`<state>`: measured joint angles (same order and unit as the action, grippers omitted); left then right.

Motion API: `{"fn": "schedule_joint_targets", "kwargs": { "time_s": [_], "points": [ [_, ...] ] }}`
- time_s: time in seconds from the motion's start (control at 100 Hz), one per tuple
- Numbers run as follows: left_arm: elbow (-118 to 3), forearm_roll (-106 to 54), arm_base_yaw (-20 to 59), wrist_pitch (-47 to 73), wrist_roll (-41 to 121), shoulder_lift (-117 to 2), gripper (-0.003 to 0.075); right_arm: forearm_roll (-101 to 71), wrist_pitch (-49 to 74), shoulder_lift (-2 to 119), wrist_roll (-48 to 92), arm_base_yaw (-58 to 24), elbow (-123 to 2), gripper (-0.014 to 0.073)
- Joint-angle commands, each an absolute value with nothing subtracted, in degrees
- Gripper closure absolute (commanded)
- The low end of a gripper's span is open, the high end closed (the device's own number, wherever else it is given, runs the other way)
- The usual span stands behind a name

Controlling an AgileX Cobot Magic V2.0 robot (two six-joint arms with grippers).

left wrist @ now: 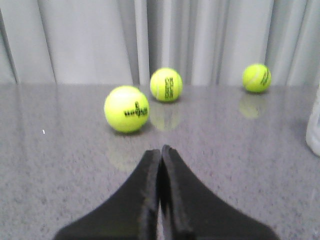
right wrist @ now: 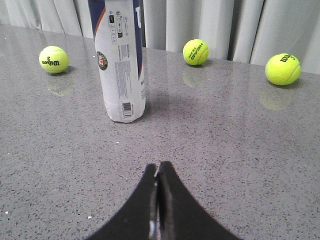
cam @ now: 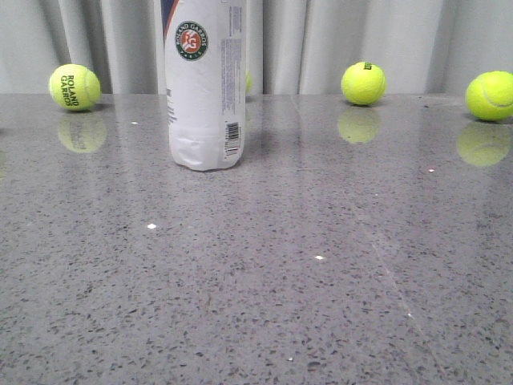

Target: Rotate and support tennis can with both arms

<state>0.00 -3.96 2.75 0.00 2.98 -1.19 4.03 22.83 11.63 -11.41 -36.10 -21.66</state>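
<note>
The tennis can [cam: 204, 84] stands upright on its base on the grey speckled table [cam: 264, 305], toward the left of the far half, its long axis vertical and its top out of sight. Whether any balls sit inside it I cannot tell; the label hides the interior.

From the right gripper [right wrist: 157, 170] the can lies straight ahead and slightly off to one side, well apart, nothing between them. From the left gripper [left wrist: 161, 155] only a sliver of it shows at the edge of that arm's view, so the right arm looks better lined up. Both sets of jaws are pressed together, holding nothing.

Loose tennis balls [cam: 363, 83] lie scattered along the back by the curtain [cam: 337, 40].
</note>
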Motion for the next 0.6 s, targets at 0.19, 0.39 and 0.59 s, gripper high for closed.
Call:
{"fn": "schedule_joint_targets", "kwargs": {
  "time_s": [0.19,0.39,0.59],
  "points": [
    [2.53,-3.71,1.28,-1.52,2.67,2.17,0.0740,4.96,18.44,12.11,-11.25,-35.62,-23.08,0.0662],
    [2.53,-3.71,1.40,-1.99,2.67,2.17,0.0740,4.96,18.39,12.11,-11.25,-35.62,-23.08,0.0662],
    [2.53,-3.71,1.40,-1.99,2.67,2.17,0.0740,4.96,18.39,12.11,-11.25,-35.62,-23.08,0.0662]
  ]
}}
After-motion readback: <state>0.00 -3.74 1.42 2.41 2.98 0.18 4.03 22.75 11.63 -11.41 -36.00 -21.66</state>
